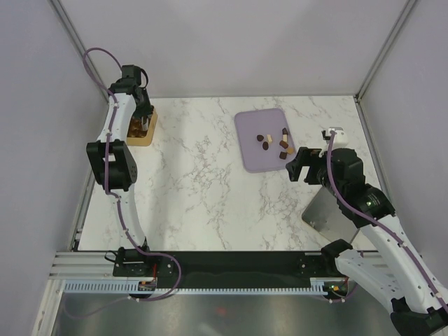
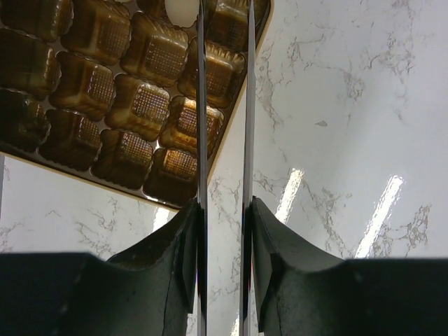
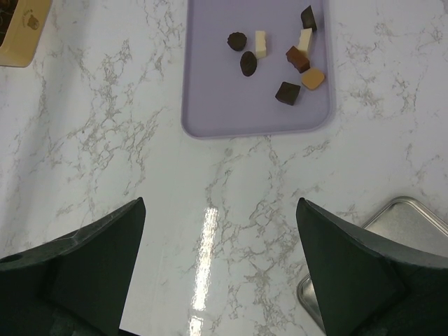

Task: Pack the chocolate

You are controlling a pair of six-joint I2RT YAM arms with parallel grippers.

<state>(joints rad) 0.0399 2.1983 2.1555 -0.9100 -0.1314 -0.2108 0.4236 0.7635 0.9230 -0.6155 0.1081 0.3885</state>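
Several tiny chocolate pieces [image 1: 274, 142], dark brown, tan and cream-white, lie on the lilac tray [image 1: 252, 159]; they also show in the right wrist view [image 3: 248, 63]. The golden-brown compartmented box [image 1: 142, 130] stands at the far left. My left gripper [image 1: 140, 119] hangs over it. Its thin blades [image 2: 224, 28] are a narrow gap apart, with nothing between them. A cream-white piece [image 2: 182, 8] lies in the box [image 2: 105, 91] beside the left blade. My right gripper [image 1: 299, 166] is wide open and empty, just off the tray's near right corner [image 3: 220, 204].
A flat metal tray [image 1: 325, 213] lies at the near right under my right arm and shows in the right wrist view [image 3: 409, 217]. The box has a tan bear-printed rim. Grey walls close the table on three sides.
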